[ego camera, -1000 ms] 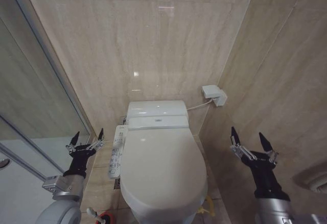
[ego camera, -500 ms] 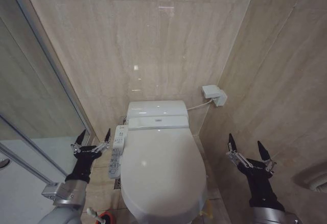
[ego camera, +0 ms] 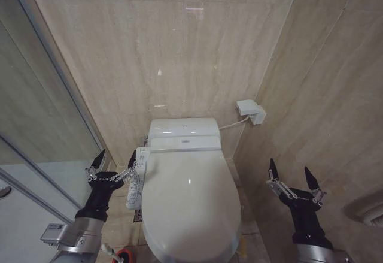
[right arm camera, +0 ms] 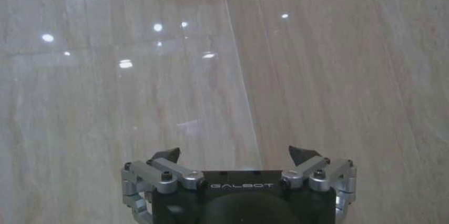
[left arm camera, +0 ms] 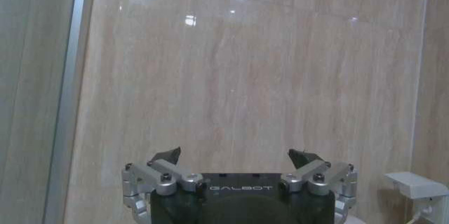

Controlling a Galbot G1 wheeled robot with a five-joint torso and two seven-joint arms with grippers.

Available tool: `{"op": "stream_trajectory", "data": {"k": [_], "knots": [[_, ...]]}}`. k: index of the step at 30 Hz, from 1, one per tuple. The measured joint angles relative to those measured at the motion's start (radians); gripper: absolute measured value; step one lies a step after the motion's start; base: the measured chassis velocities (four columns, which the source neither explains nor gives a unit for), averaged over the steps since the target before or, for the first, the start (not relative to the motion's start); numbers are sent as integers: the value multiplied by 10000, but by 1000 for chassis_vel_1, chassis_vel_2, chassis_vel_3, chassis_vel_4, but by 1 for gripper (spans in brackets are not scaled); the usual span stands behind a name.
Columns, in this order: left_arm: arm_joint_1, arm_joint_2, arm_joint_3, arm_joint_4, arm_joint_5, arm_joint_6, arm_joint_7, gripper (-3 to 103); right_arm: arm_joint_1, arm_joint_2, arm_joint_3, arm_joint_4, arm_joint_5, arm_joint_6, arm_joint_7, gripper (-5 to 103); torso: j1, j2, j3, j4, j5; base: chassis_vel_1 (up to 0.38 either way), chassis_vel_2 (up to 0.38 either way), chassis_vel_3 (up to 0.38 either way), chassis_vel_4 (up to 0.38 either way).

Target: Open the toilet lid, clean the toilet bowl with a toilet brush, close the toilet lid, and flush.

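Left gripper (ego camera: 114, 162) moved in beside control panel (ego camera: 137, 178) since earlier, jaws wide, empty. You see toilet brush (ego camera: 114, 253) on floor below. Toilet lid (ego camera: 190, 206) centre, shut; every step remains. Right gripper (ego camera: 293, 179) wide, empty, near right wall.

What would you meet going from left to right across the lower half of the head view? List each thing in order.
Glass shower partition → left gripper, open → side control panel → closed toilet lid → right gripper, open, by the right wall.
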Motion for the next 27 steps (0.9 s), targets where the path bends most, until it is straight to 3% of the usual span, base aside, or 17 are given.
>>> {"op": "stream_trajectory", "data": {"k": [27], "knots": [[121, -201, -261, 207, 30, -107, 40, 100, 223, 169, -6, -266, 48, 429, -236, 100, -3, 0, -1, 0, 0, 23, -20, -19, 20]]}}
